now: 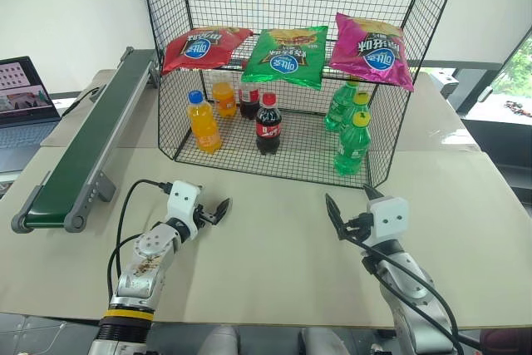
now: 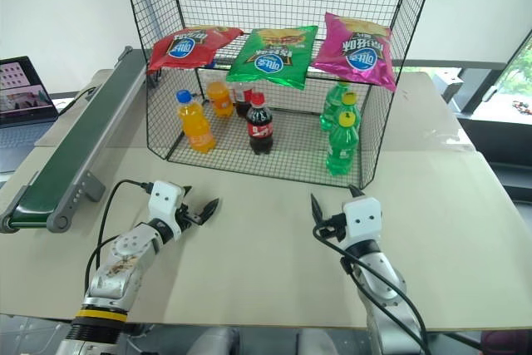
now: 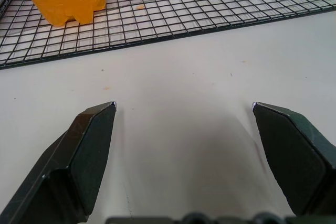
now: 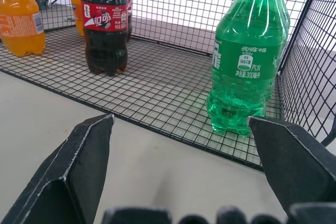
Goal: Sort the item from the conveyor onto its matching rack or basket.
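Observation:
The item, a shiny red snack bag (image 1: pixel 204 46) with a blue oval logo, lies at the left end of the rack's (image 1: pixel 166 6) middle shelf. The dark-green conveyor (image 1: pixel 83 151) runs along the table's left side with nothing on its belt. My left gripper (image 1: pixel 214 212) hovers open over the bare tabletop, a little in front of the rack and right of the conveyor's near end. My right gripper (image 1: pixel 349 197) is open too, low over the table, facing the rack's lower right corner. Nothing sits between either pair of fingers.
A green bag (image 1: pixel 287 57) and a magenta bag (image 1: pixel 368 49) lie beside the red one. On the rack's floor stand orange bottles (image 1: pixel 204 123), cola bottles (image 1: pixel 268 125) and green bottles (image 1: pixel 352 144). A laptop (image 1: pixel 23 93) sits at the far left.

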